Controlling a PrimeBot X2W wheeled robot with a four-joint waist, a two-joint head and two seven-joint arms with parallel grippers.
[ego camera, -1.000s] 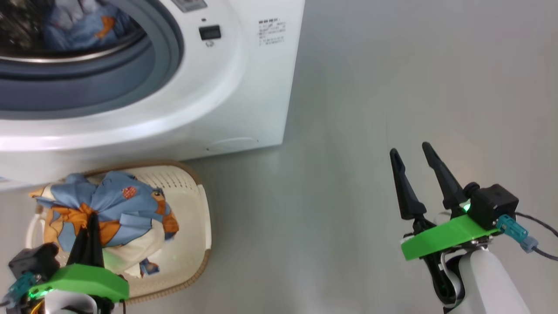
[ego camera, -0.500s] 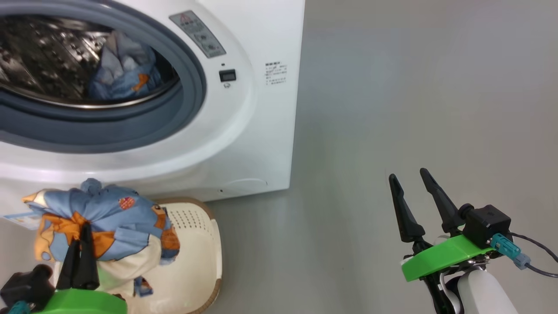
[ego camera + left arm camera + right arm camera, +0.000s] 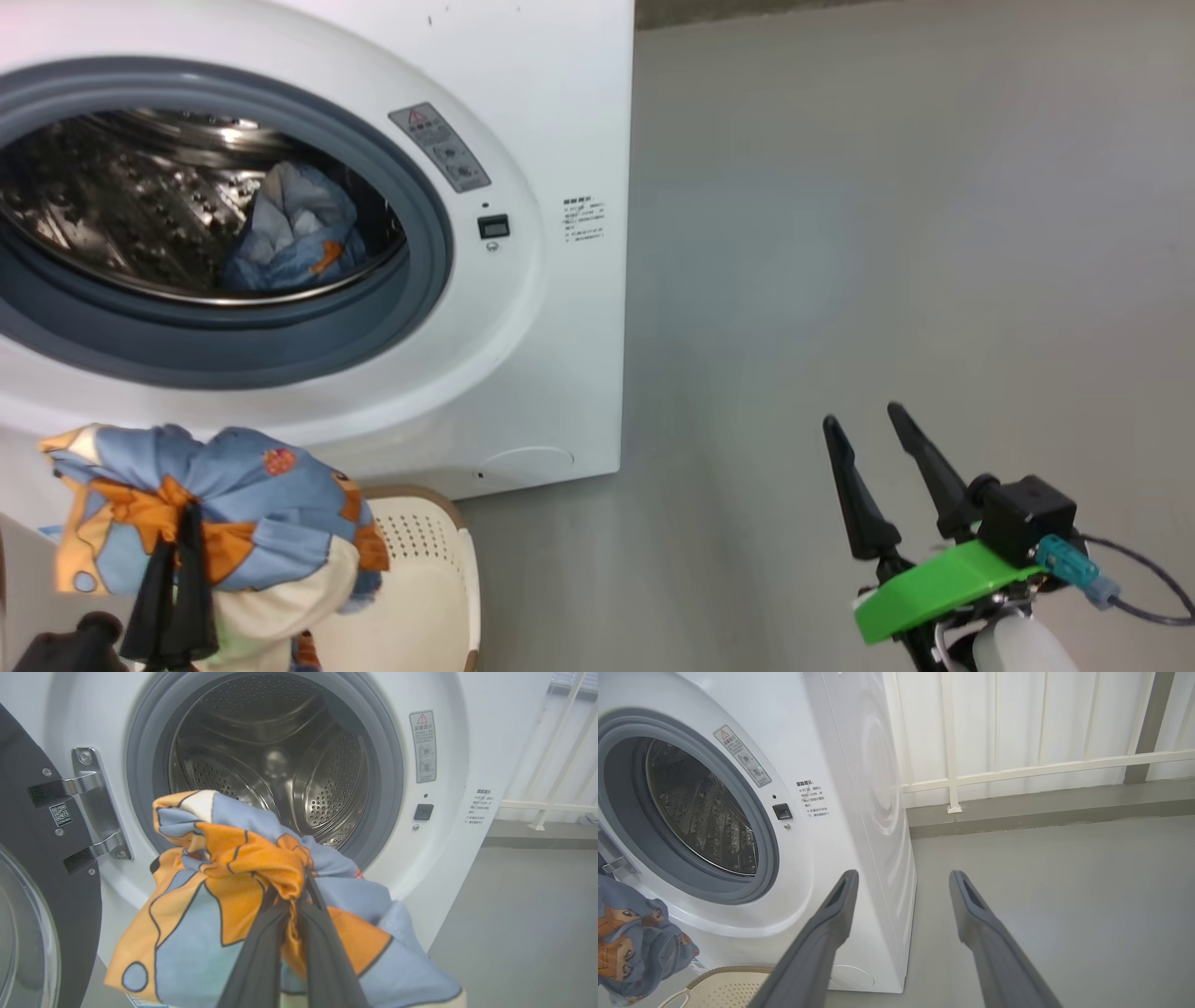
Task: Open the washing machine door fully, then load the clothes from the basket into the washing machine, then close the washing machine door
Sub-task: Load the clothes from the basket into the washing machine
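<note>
I am holding the left gripper [image 3: 293, 914] clamped on a bundle of the clothes [image 3: 233, 504]. Its two dark fingers are pinching together on an orange fold near the top, so the rest is hanging as one lump instead of trailing. The bundle is hanging at the near left, higher than the rim of the basket [image 3: 439, 579], just in front of the washing machine [image 3: 551, 140] and below the mouth of the drum [image 3: 261, 756].

The washing machine door [image 3: 28, 882] is standing swung out to the left on its hinge [image 3: 93, 807], which is leaving the opening free for a straight approach. One blue piece [image 3: 294, 238] is already lying inside the drum, toward its right.

The right gripper [image 3: 861, 420] is hovering at the near right over bare floor [image 3: 840, 233], well apart from the machine. Its jaws are wide apart and gripping nothing, and I judge it is parked there to stay out of the left arm's path.

I am expecting the next move to need height, so the hanging cloth is not snagging on the rubber ring [image 3: 425, 271].
</note>
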